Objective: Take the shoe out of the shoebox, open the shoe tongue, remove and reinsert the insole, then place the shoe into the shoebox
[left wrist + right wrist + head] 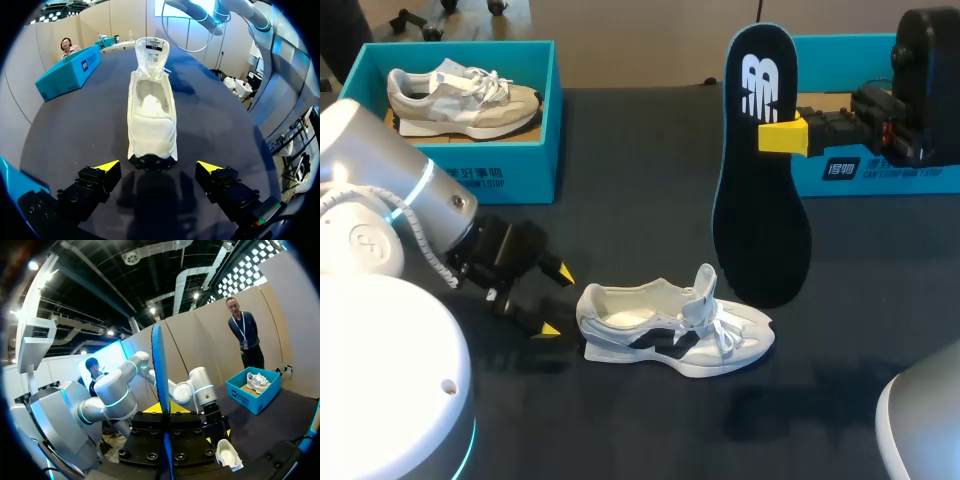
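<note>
Here the white shoe is lying on the desk, tongue raised, the left hand gaping empty behind its heel, the right hand pinching the black insole upright.

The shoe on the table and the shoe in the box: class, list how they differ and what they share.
The shoe on the table sits on the dark tabletop; the shoe in the box lies inside the teal shoebox. The table shoe is white with black side marks, tongue pulled upright; the boxed shoe is beige-grey, tongue flat under its laces. Both are lace-up trainers standing on their soles.
</note>
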Tool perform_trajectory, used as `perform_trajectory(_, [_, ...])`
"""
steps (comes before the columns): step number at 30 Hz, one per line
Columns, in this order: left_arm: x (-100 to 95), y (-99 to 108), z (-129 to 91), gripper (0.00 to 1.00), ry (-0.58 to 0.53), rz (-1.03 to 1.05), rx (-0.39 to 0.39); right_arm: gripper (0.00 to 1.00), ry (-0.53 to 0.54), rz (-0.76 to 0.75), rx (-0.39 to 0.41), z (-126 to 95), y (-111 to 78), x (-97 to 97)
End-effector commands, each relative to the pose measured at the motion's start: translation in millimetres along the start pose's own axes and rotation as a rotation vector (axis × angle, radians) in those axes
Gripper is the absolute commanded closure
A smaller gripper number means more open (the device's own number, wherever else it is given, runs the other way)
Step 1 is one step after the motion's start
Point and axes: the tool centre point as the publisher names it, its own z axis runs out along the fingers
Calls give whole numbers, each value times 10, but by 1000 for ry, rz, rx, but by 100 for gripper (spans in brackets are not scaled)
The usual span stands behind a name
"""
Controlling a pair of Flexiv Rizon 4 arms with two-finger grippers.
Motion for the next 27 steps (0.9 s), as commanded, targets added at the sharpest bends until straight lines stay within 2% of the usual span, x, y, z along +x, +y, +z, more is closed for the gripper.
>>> perform_trajectory(1, [-12, -85, 32, 0, -15, -25, -76, 100, 4, 2, 6, 27, 28, -32])
perform_trajectory(12, [-27, -198, 25, 0, -22, -28, -373, 100, 4, 2, 6, 27, 28, -32])
perform_trajectory(14, [-36, -207, 23, 0, -15, -29, -387, 100, 4, 2, 6, 27, 28, -32])
perform_trajectory(21, [-15, -250, 39, 0, -52, -21, -511, 100, 4, 2, 6, 27, 28, -32])
perform_trajectory(27, [-6, -320, 42, 0, -46, -16, -544, 100, 4, 2, 6, 27, 28, -32])
